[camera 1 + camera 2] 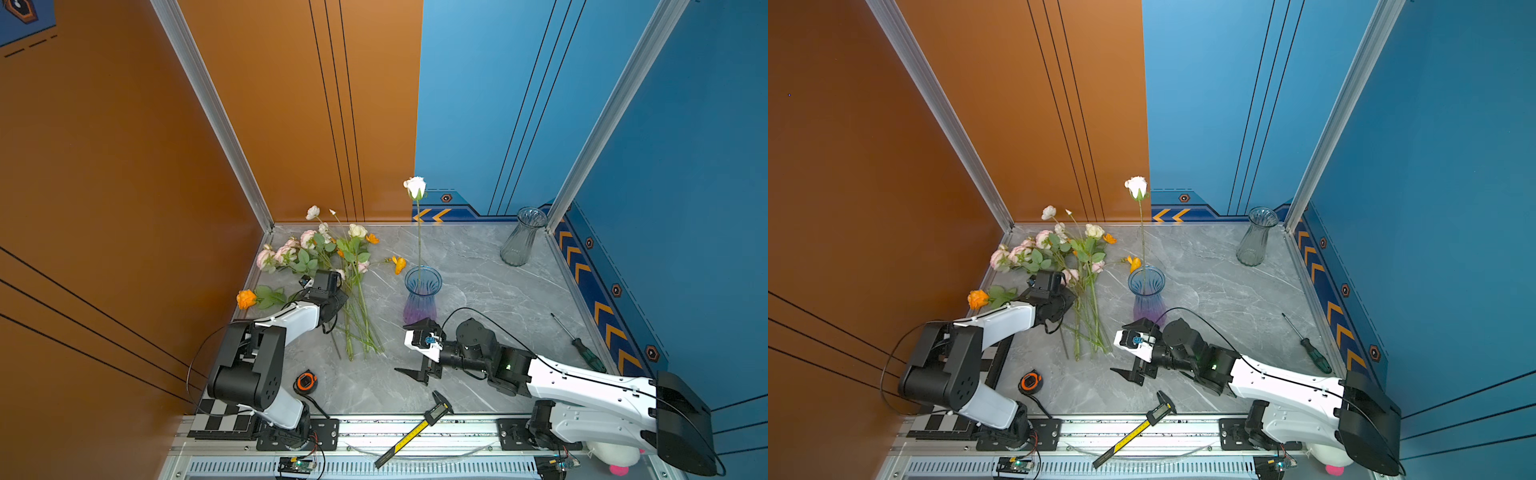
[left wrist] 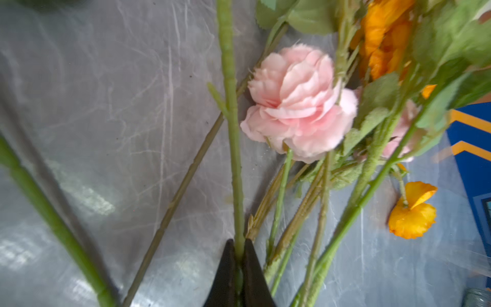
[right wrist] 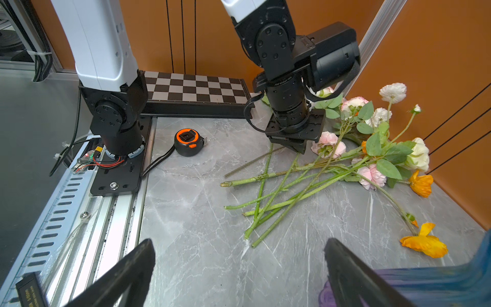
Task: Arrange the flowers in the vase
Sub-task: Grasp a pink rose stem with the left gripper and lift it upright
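The flowers [image 1: 332, 257] lie in a loose pile on the grey table at the back left, their stems fanned toward the front; both top views show them [image 1: 1067, 257]. A single orange bloom [image 1: 246, 298] lies apart, left of the arm. My left gripper [image 2: 239, 243] points down into the pile, shut on one green stem [image 2: 233, 133]; that stem's bloom is out of the frame. The blue-and-purple vase [image 1: 422, 299] stands mid-table with a white rose [image 1: 415, 188] upright in it. My right gripper [image 3: 239, 240] hovers open and empty just in front of the vase [image 3: 438, 281].
A clear glass vase [image 1: 521, 241] stands in the back right corner. A screwdriver [image 1: 582, 349] lies by the right wall, an orange tape measure [image 1: 306, 381] near the left arm's base, and a caliper [image 1: 415, 432] across the front rail. A checkerboard [image 1: 220, 415] sits front left.
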Tool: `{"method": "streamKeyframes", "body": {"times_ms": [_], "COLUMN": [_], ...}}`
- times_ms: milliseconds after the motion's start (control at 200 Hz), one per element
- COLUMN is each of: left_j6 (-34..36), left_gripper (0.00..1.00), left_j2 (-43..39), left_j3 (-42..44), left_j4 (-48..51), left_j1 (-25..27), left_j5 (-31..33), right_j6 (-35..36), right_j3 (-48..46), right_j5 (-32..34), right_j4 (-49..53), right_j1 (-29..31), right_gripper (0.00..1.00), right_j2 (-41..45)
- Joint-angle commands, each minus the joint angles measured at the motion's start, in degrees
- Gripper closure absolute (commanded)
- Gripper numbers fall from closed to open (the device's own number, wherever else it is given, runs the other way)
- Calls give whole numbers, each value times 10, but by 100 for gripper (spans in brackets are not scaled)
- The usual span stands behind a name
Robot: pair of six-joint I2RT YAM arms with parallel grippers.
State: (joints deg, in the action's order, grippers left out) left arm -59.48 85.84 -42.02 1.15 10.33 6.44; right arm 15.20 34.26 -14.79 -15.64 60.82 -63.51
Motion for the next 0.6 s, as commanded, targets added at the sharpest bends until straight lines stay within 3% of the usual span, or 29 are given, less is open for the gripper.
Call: {"method": "streamKeyframes", "body": {"times_ms": [0, 340, 596], "left_j6": [-10, 25, 91], "left_gripper": [99, 100, 100], "left_j2": [-58, -209, -249], "left_j3": [20, 24, -30], "left_j4": [19, 111, 143], "left_j1": [9, 26, 63], "left_j5": [38, 100, 134], "right_j6": [6, 4, 3], "right_j3": [19, 16, 13], "right_j5": [10, 9, 12], "right_j4": [10, 8, 3], "right_j1": [4, 4, 2], "right_gripper": [0, 0, 0], "right_j2": [-2, 0, 7]}}
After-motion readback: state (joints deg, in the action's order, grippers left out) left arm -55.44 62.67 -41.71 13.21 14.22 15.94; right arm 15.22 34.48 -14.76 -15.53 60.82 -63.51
